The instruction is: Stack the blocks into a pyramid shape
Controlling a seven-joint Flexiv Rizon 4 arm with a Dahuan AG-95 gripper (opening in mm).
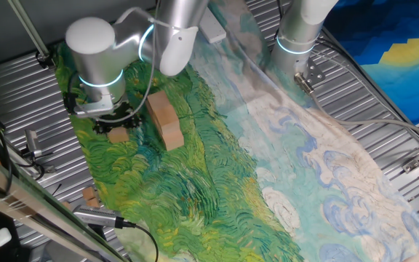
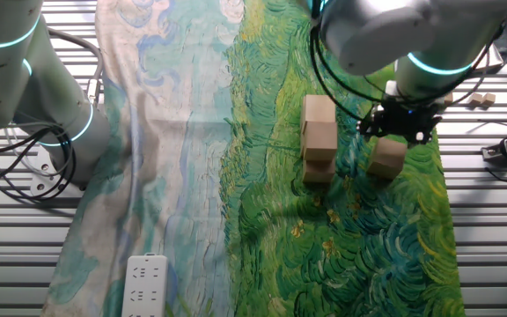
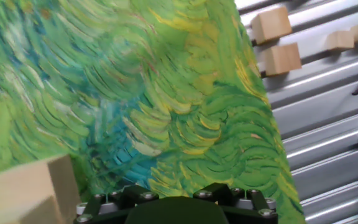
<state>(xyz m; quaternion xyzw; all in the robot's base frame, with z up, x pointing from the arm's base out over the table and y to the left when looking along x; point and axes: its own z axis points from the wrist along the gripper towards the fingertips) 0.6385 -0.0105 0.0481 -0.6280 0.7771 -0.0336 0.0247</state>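
Note:
Several of the blocks form a stack (image 1: 164,120) on the green part of the painted cloth; the same stack (image 2: 319,136) has at least one block on top. A single block (image 1: 118,135) rests on the cloth left of the stack. My gripper (image 1: 113,125) hangs just above this single block (image 2: 387,157), with its black fingers spread and nothing between them. In the hand view a block (image 3: 30,190) fills the lower left corner, and only the gripper's black base shows. Two more blocks (image 3: 271,25) (image 3: 281,59) lie on the metal table off the cloth.
Small tan scraps (image 3: 340,40) lie on the ribbed metal table (image 2: 491,229) beyond the cloth's edge. A second robot arm (image 1: 300,29) stands at the back. A white power strip (image 2: 146,282) lies on the cloth's pale end.

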